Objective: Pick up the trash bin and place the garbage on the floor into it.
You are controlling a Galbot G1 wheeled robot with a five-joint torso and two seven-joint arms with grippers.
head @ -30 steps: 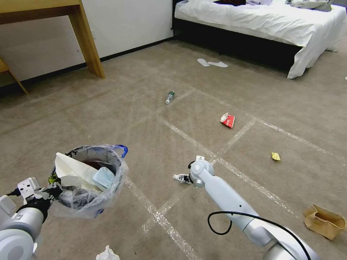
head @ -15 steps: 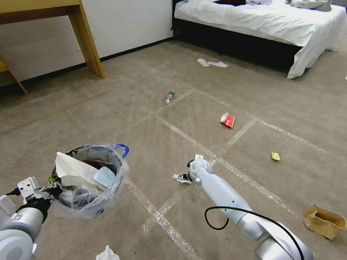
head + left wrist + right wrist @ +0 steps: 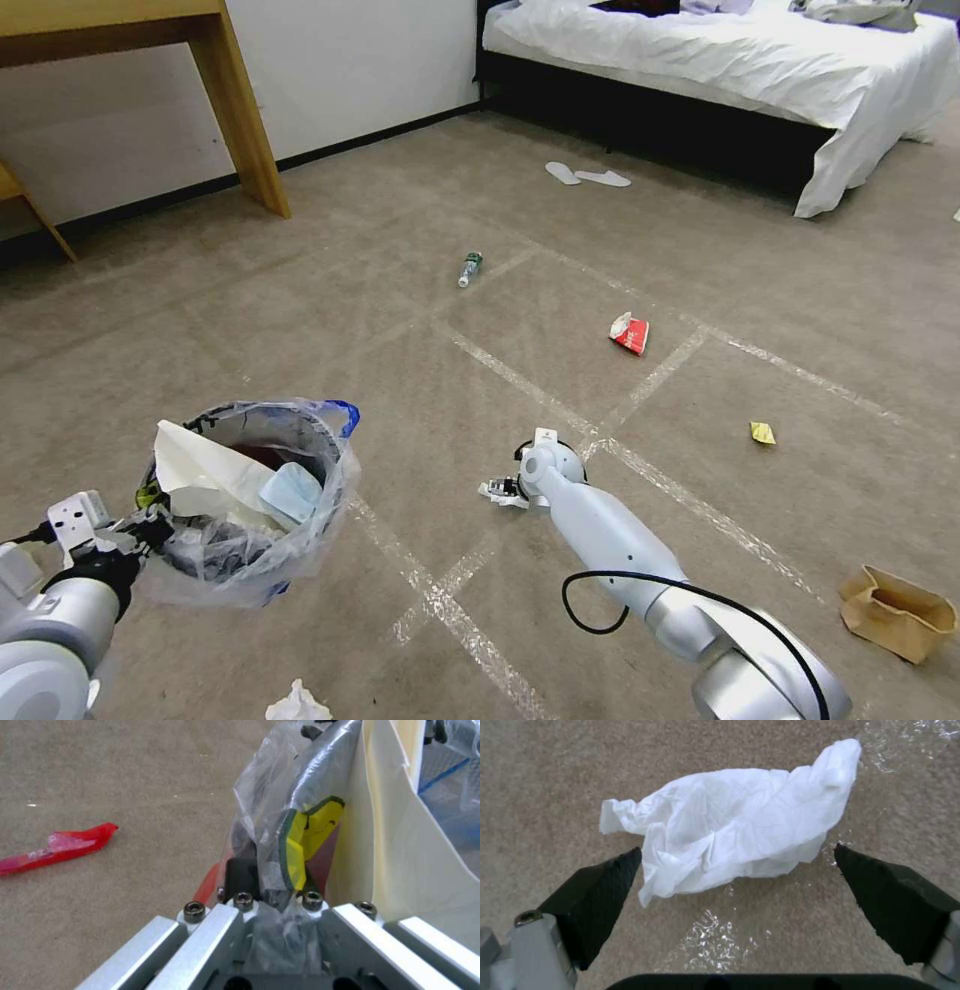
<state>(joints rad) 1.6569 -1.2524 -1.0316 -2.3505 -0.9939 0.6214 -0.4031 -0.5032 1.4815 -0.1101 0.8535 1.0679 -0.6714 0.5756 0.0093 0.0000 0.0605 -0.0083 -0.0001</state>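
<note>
Right gripper (image 3: 737,851): jaws spread wide, low over floor (image 3: 400,300), straddling crumpled white tissue (image 3: 735,828); left fingertip (image 3: 611,877) just beside tissue edge, nothing gripped.
Left gripper (image 3: 272,888): clamped on rim of trash bin (image 3: 250,500), bin held off floor, left of tissue; paper sheet and blue mask inside.
Beyond tissue: bottle (image 3: 470,268), red wrapper (image 3: 630,333). Brown paper bag (image 3: 895,612) well right.

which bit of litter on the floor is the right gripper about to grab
The crumpled white tissue lying between the open right gripper's fingers, unlike the red wrapper and paper bag farther off.
</note>
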